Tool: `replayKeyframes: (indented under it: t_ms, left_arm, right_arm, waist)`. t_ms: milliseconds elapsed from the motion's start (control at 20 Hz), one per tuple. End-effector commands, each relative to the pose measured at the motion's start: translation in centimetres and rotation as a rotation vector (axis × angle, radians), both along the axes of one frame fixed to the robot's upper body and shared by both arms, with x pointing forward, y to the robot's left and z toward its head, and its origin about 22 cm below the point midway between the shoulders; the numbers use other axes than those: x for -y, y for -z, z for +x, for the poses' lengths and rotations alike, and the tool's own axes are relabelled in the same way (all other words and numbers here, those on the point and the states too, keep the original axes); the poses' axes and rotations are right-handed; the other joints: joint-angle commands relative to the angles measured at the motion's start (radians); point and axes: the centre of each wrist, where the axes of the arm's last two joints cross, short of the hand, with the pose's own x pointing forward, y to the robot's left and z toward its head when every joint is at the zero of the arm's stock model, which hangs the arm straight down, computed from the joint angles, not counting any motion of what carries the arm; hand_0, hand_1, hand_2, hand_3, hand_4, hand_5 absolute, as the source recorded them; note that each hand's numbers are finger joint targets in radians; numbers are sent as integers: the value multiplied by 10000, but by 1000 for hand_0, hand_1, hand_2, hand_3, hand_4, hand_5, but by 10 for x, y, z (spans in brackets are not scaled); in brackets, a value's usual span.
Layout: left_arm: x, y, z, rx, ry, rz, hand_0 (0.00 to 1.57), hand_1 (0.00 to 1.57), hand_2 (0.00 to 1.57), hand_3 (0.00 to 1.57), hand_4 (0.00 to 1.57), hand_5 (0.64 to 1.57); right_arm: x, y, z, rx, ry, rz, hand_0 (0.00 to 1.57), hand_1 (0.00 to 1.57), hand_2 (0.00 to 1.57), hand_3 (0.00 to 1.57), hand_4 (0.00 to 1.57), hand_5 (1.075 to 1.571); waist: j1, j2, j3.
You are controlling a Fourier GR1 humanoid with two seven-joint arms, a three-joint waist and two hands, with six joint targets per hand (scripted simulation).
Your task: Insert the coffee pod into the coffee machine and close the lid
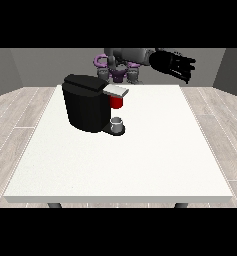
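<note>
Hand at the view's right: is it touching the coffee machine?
Apart. The front view shows the hand at the view's right raised beyond the table's far edge, well clear of the coffee machine.

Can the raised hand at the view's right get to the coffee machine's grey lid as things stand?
Probably yes. The hand at the view's right hangs above the white table's far edge, and nothing stands between it and the grey lid of the black coffee machine.
</note>
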Motion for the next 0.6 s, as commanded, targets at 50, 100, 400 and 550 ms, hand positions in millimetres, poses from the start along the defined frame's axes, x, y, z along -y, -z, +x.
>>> replayKeyframes:
  t_ms: [50, 100, 400, 550]
  left_arm:
    - [-10, -4, 5, 48, -67, 1, 0, 0, 0, 0, 297, 1571]
    - [-18, -1, 4, -33, -221, -249, 0, 0, 0, 0, 318, 1571]
    - [-20, 45, -12, -1097, -796, -266, 0, 0, 0, 0, 248, 1571]
    - [-27, 54, -10, -1755, -1089, -385, 0, 0, 0, 0, 266, 1571]
  right_arm:
    - [-16, -1, -4, 284, -603, 307, 0, 0, 0, 0, 0, 1571]
    - [-3, 9, -1, 248, -848, 207, 0, 0, 0, 0, 0, 1571]
    - [-42, 68, -17, 72, -2314, 561, 0, 0, 0, 0, 219, 1571]
    - [-35, 105, -24, -793, -3114, 735, 0, 0, 0, 0, 263, 1571]
  waist:
    - [-212, 70, 1]
    - [-576, -150, 2]
    - [-1295, -1211, 2]
    - [-1764, -2019, 3]
